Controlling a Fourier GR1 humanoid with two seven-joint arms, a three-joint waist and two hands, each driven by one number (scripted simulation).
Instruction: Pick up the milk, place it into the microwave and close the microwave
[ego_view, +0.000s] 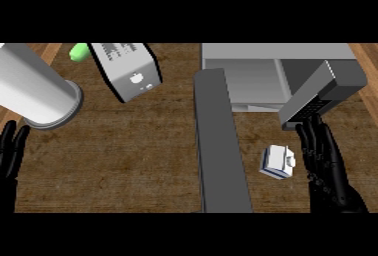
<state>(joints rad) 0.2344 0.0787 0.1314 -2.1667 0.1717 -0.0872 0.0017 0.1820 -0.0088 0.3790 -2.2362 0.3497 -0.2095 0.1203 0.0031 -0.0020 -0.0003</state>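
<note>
- The right hand (330, 170) is black all over, with long thin fingers and small bumpy knuckles.
- The left hand (10, 150) is black too, and only its thin fingers show at the edge.

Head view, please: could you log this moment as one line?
milk carton on counter, not grasped | right hand open beside it | microwave door open | left hand resting at left edge

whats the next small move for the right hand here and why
Probably shift the right hand a little left and curl it round the milk. The carton stands on the counter just beside the straight fingers, not yet held, and the microwave behind it has its door swung open.
</note>
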